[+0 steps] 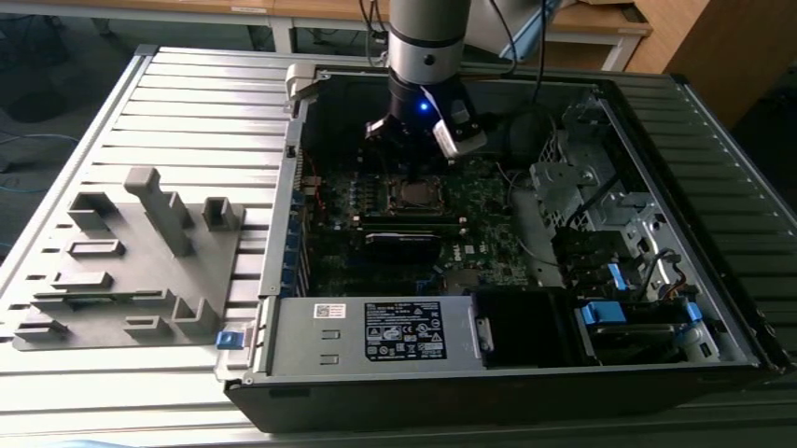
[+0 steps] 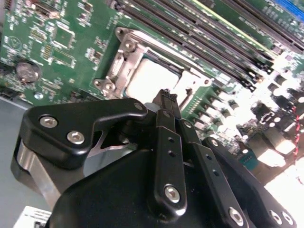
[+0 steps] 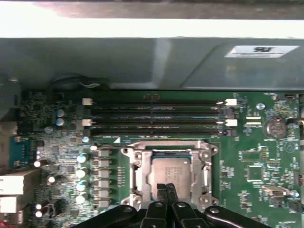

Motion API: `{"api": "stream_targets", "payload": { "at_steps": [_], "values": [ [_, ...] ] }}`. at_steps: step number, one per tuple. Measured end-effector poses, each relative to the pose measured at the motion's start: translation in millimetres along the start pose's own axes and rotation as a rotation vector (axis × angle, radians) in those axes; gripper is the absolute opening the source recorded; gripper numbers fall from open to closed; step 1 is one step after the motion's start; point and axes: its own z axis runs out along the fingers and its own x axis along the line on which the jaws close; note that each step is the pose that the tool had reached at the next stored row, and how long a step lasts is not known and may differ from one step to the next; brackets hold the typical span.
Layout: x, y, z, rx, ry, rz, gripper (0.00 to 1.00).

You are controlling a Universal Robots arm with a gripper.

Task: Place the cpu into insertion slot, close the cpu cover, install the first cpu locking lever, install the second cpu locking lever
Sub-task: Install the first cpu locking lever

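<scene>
The cpu is seated, the cpu cover looks down, and my gripper is pressed together, empty, at its edge; I can't tell about the levers.

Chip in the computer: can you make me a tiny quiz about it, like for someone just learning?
1. True or false: the chip lies inside the shiny metal frame.
2. The gripper by the chip has its fingers: A wide open, B shut together, C squeezing a wire.
3. What colour is the board around the chip?
Key: 1 true; 2 B; 3 green.
</scene>
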Motion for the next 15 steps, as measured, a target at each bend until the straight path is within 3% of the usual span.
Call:
{"api": "stream_targets", "payload": {
  "at_steps": [3, 10, 15],
  "values": [
    [5.7, -0.4, -0.1, 0.0000, 0.0000, 0.000, 0.11],
    [26.5, -1.3, -0.7, 0.0000, -0.0012, 0.000, 0.11],
    [33.9, -1.7, -0.7, -0.0002, -0.0017, 0.000, 0.11]
  ]
}}
